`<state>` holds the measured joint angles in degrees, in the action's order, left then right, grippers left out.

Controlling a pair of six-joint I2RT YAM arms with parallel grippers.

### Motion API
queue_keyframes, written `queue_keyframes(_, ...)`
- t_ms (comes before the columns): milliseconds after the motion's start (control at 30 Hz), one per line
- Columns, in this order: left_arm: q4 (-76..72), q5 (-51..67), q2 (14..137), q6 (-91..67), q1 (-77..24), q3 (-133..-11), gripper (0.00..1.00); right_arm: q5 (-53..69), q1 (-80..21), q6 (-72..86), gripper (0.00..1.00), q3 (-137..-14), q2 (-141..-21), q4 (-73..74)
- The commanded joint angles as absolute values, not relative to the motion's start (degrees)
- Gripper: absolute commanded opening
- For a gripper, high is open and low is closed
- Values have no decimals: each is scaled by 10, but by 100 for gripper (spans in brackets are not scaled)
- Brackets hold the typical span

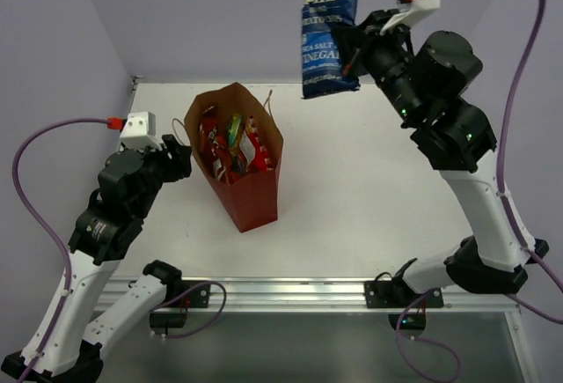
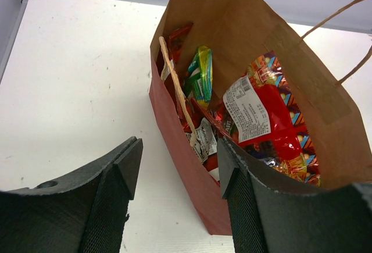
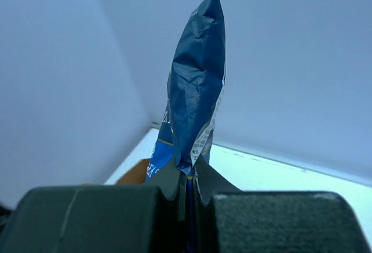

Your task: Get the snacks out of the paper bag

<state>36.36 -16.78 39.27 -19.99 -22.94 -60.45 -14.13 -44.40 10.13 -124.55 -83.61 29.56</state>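
The paper bag, red outside and brown inside, stands left of the table's middle with its mouth open. Inside lie several snacks: a green-yellow packet, a larger red multicolour packet and a red-and-silver one. My left gripper is open just left of the bag, whose near red wall shows through the gap between the fingers. High above the table, behind and right of the bag, my right gripper is shut on the right side edge of a blue packet, which sticks out to the left, in front of the fingers.
The white table stretches to the right of the bag. Pale walls close off the back and left sides. A metal rail runs along the near edge between the arm bases. Purple cables loop off both wrists.
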Motion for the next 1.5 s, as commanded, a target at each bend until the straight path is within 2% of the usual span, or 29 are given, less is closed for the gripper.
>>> queue_keyframes(0, 351, -169, 395, -207, -231, -606, 61, -166, -343, 159, 0, -1133, -814, 298)
queue_keyframes(167, 350, -163, 400, -204, -231, -601, 63, -94, -204, 225, 0, -1011, -816, 293)
queue_keyframes(333, 350, -158, 407, -200, -231, -600, 67, 8, -158, 283, 0, -889, -881, 215)
queue_keyframes(433, 356, -157, 414, -202, -231, -603, 68, 56, -156, 282, 0, -918, -952, 187)
queue_keyframes(567, 364, -163, 417, -211, -231, -606, 68, 202, -154, 286, 0, -991, -1089, 137)
queue_keyframes(667, 371, -169, 419, -217, -231, -609, 69, 269, -149, 322, 0, -1010, -1134, 43)
queue_keyframes(733, 374, -171, 418, -222, -231, -608, 70, 290, -145, 338, 0, -1028, -1178, 35)
queue_keyframes(800, 376, -172, 419, -225, -231, -607, 70, 278, -142, 337, 7, -1058, -1219, 59)
queue_keyframes(867, 378, -173, 421, -230, -231, -607, 71, 260, -139, 325, 26, -1072, -1238, 96)
queue_keyframes(900, 379, -172, 422, -231, -231, -607, 71, 244, -136, 322, 44, -1078, -1250, 107)
queue_keyframes(1000, 377, -171, 426, -234, -231, -610, 71, 186, -128, 300, 69, -1077, -1248, 163)
queue_keyframes(1100, 371, -171, 430, -234, -231, -609, 72, 123, -126, 260, 82, -1072, -1226, 227)
queue_keyframes(1233, 366, -172, 439, -233, -231, -611, 72, 35, -129, 205, 92, -1062, -1130, 298)
queue_keyframes(1367, 366, -179, 446, -236, -231, -610, 72, 4, -161, 157, 94, -1028, -999, 309)
queue_keyframes(1467, 365, -187, 450, -238, -231, -607, 72, -14, -222, 107, 94, -1056, -944, 332)
